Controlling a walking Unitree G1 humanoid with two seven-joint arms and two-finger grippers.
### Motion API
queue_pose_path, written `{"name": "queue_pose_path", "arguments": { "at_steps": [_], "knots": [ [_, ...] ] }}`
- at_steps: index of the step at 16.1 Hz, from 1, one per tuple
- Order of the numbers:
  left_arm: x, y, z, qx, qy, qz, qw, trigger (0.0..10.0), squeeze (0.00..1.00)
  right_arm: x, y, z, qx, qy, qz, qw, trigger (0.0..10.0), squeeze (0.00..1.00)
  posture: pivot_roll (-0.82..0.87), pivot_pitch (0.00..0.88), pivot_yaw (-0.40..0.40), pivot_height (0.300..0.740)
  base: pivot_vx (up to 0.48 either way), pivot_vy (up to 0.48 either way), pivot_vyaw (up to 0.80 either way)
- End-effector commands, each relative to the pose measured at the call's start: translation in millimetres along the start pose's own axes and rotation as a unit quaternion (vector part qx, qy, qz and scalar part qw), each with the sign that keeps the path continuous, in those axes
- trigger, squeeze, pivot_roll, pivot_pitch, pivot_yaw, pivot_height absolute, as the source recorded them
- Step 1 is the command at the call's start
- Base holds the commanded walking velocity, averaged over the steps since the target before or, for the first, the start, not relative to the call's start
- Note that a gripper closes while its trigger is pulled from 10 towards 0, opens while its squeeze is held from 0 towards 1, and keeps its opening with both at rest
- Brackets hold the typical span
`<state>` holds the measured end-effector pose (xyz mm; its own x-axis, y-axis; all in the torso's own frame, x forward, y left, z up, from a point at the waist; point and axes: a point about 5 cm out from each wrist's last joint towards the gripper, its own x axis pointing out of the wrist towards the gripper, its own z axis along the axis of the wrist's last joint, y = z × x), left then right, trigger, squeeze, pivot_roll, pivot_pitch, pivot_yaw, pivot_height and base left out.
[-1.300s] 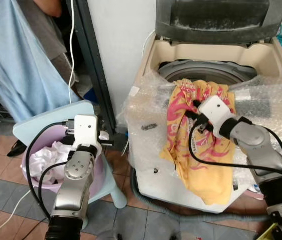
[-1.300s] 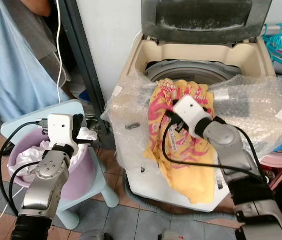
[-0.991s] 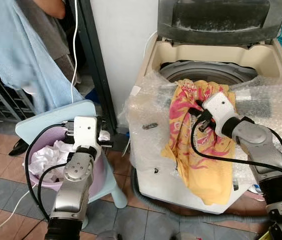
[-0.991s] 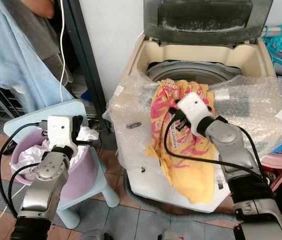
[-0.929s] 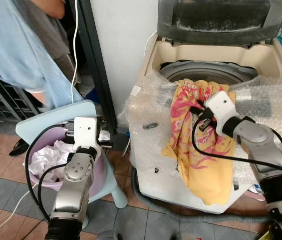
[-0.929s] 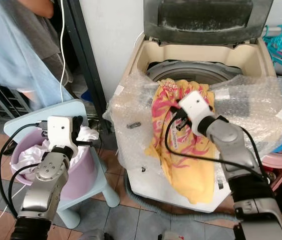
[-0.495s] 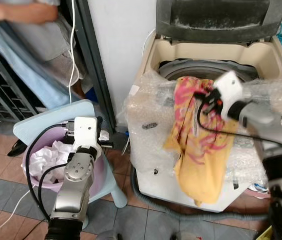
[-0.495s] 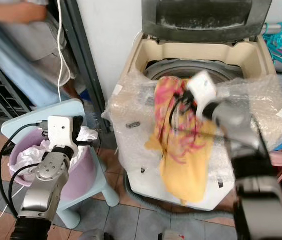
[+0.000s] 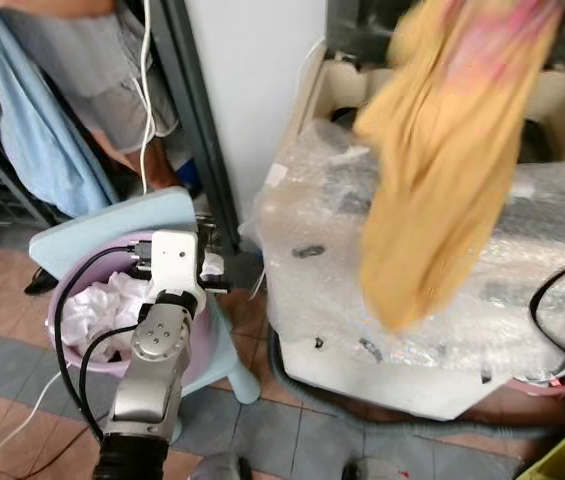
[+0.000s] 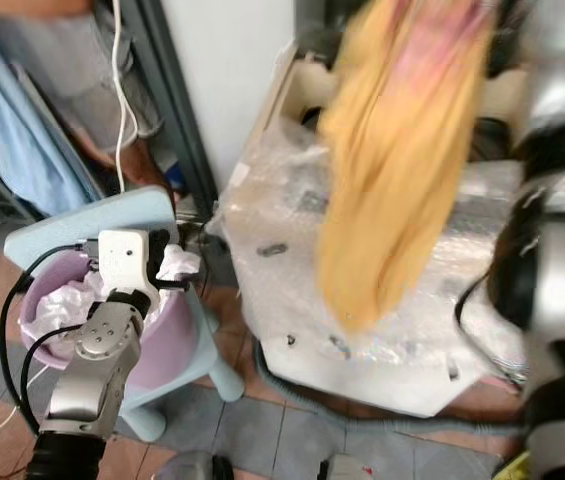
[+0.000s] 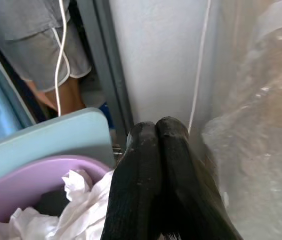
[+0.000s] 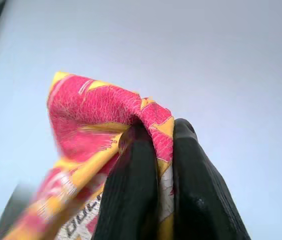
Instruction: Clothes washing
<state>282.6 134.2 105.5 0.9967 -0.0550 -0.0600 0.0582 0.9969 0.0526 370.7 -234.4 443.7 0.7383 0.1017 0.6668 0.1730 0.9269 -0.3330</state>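
A yellow and pink cloth (image 9: pixel 442 160) hangs in the air, blurred, in front of the top-loading washing machine (image 9: pixel 412 330) wrapped in bubble wrap. My right gripper (image 12: pixel 155 137) is shut on the cloth's upper edge (image 12: pixel 101 120), lifted above the head views' top. The right arm (image 10: pixel 562 230) rises at the right. My left gripper (image 11: pixel 155 132) is shut with nothing in it, held over the rim of a purple basin (image 9: pixel 82 345) of white laundry (image 9: pixel 97 305).
The basin rests on a light blue plastic chair (image 9: pixel 112 225) left of the machine. A person (image 9: pixel 112 70) in grey shorts stands behind it beside a dark door frame (image 9: pixel 197 130). A white cable (image 9: pixel 145 80) hangs there. Light blue fabric (image 9: pixel 32 130) hangs at far left.
My right arm has swung up fast, lifting the yellow and pink cloth off the machine's front so it hangs free. The view tilted down slightly. The left arm stayed still.
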Motion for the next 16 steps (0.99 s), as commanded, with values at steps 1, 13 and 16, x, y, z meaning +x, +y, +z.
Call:
{"name": "queue_pose_path", "arguments": {
  "at_steps": [1,13,16],
  "knots": [
    [1.1,3.2,1.7,0.008,-0.003,0.011,1.000,10.0,0.00,-2.6,8.3,-8.8,-0.011,0.006,0.014,1.000,0.0,0.00,-0.07,0.000,0.079,0.740,0.000,0.000,0.00],
    [2.5,1.4,0.0,0.012,0.000,0.004,1.000,10.0,0.00,-134.5,87.3,-134.4,0.052,0.203,0.143,0.967,10.0,1.00,-0.08,0.000,0.102,0.740,0.000,0.000,0.00],
    [3.6,1.1,0.4,0.011,0.000,0.002,1.000,10.0,0.00,-148.8,83.3,-115.6,0.071,0.148,0.112,0.980,10.0,1.00,-0.09,0.000,0.108,0.740,0.000,0.000,0.00]
  ]
}}
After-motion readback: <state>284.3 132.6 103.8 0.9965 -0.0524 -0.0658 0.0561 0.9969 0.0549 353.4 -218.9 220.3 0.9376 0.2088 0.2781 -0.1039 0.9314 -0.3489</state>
